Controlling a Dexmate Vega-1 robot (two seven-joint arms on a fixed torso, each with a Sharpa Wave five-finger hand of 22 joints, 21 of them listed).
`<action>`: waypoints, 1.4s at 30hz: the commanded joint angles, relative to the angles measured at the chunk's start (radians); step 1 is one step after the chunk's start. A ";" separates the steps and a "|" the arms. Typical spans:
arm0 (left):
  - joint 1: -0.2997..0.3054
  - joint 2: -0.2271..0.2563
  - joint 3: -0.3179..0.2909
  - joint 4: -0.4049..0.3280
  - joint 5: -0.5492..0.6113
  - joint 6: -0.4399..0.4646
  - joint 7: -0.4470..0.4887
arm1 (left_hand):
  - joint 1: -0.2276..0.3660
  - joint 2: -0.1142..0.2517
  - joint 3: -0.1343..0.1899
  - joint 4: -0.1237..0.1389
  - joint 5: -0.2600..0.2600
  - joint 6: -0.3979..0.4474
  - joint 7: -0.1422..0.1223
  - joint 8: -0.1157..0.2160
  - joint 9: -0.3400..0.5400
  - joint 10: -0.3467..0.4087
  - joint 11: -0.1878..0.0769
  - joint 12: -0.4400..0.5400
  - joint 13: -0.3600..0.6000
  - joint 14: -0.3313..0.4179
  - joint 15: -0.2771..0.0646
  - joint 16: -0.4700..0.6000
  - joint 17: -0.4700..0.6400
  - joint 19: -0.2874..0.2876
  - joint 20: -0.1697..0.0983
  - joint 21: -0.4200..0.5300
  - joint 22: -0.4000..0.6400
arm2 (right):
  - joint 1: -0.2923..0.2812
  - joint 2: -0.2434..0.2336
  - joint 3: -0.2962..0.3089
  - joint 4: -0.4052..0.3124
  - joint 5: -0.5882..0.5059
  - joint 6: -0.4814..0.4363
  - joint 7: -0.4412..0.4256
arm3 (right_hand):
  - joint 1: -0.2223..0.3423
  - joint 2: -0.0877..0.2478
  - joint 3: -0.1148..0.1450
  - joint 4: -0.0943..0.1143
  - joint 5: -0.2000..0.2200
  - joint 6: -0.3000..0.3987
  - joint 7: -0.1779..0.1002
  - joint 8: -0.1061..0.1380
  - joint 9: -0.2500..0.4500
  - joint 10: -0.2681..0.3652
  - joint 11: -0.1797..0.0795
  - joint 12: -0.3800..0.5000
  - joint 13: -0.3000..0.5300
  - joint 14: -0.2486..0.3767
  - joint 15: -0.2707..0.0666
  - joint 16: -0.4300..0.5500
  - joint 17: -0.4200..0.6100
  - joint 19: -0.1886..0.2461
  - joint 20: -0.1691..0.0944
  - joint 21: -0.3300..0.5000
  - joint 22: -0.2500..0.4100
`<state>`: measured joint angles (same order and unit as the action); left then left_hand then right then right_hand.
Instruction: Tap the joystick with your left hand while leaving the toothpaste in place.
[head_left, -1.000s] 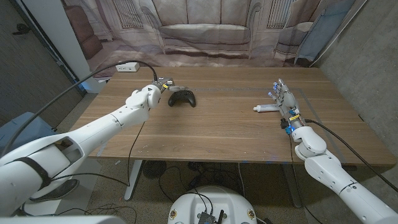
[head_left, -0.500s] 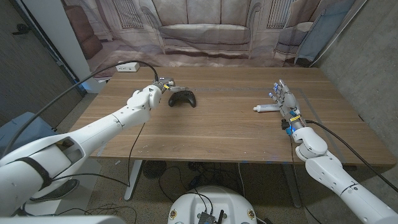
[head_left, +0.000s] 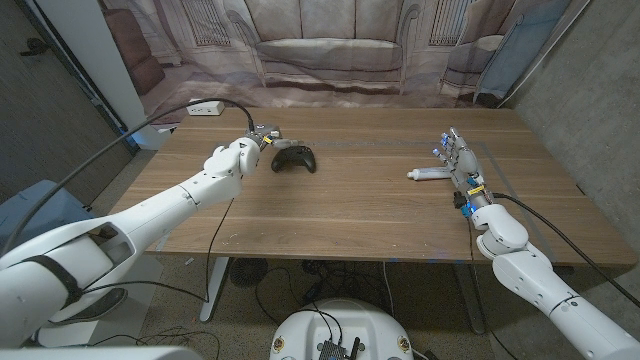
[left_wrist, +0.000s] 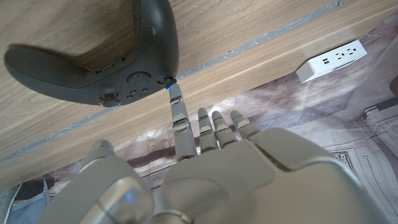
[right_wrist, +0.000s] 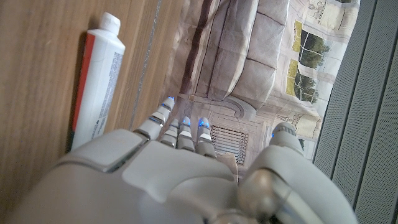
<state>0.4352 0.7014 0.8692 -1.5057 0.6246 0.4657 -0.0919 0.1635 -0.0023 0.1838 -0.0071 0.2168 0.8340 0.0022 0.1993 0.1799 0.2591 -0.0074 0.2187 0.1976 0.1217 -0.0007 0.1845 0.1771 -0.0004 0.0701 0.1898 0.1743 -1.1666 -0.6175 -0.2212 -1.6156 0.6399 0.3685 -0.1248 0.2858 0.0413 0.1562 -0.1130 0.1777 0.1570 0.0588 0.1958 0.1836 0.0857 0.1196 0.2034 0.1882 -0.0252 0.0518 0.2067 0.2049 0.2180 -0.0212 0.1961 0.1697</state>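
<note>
Two robot hands are showing over the wooden table (head_left: 350, 220). The left hand (head_left: 262, 139) is reaching toward the black game controller (head_left: 294, 158), which is sitting on the table's far left part. In the left wrist view, one outstretched finger (left_wrist: 178, 109) is pointing at the controller's (left_wrist: 93, 59) edge, its tip right at one of the small sticks; the fingers are lying apart and are gripping nothing. The right hand (head_left: 459, 160) is standing at the table's right side, fingers extended and slightly apart, holding nothing. Just beside it, the white toothpaste tube (head_left: 428, 175) is lying on the table, cap pointing toward the middle. A white power strip (head_left: 205, 107) is sitting at the far left edge.
</note>
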 joint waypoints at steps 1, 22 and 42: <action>0.009 0.007 -0.019 -0.020 -0.011 0.009 0.025 | 0.005 0.005 0.004 -0.006 0.005 -0.003 0.003 -0.002 0.002 0.008 0.002 0.003 0.002 0.007 -0.003 0.004 0.001 0.003 -0.003 0.007 0.005 | -0.002 -0.003 0.004 -0.002 0.000 -0.001 0.003 | -0.005 -0.001 0.001 -0.004 0.006 0.004 -0.005 -0.003 0.003 0.008 0.004 -0.002 0.003 0.002 0.012 -0.001 0.002 0.003 0.007 -0.003 0.002; 0.010 0.010 -0.026 -0.021 -0.022 0.008 0.032 | 0.011 0.010 0.003 -0.012 0.000 -0.095 -0.010 -0.023 0.004 0.008 0.013 0.002 0.003 0.011 0.005 0.003 0.001 0.001 0.005 0.007 0.005 | 0.003 0.000 0.003 -0.001 0.001 -0.004 0.001 | -0.005 0.000 0.000 -0.006 0.006 0.004 -0.005 -0.003 0.003 0.008 0.005 -0.002 0.003 0.003 0.010 -0.001 0.002 0.004 0.006 -0.003 0.002; 0.012 0.010 -0.030 -0.022 -0.030 0.008 0.037 | 0.010 0.014 -0.004 -0.016 -0.006 -0.305 -0.036 -0.038 0.006 0.028 0.007 0.008 0.004 0.030 0.004 0.006 0.001 0.008 0.019 0.010 0.006 | 0.014 0.004 0.000 0.013 0.003 0.001 0.011 | -0.005 0.001 0.000 -0.007 0.006 0.004 -0.005 -0.003 0.003 0.008 0.004 -0.003 0.003 0.004 0.010 -0.001 0.002 0.004 0.005 -0.003 0.002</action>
<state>0.4467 0.7122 0.8418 -1.5302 0.6014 0.4763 -0.0580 0.1687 0.0028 0.1794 -0.0170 0.2168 0.5848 -0.0264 0.1646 0.1842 0.2774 0.0038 0.2187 0.1976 0.1414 0.0017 0.1846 0.1771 0.0079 0.0784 0.1898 0.1743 -1.1582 -0.6176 -0.2192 -1.6112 0.6395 0.3658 -0.1194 0.2858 0.0412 0.1563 -0.1130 0.1777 0.1571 0.0587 0.1958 0.1836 0.0857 0.1196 0.2034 0.1881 -0.0198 0.0571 0.2067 0.2049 0.2180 -0.0212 0.1961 0.1697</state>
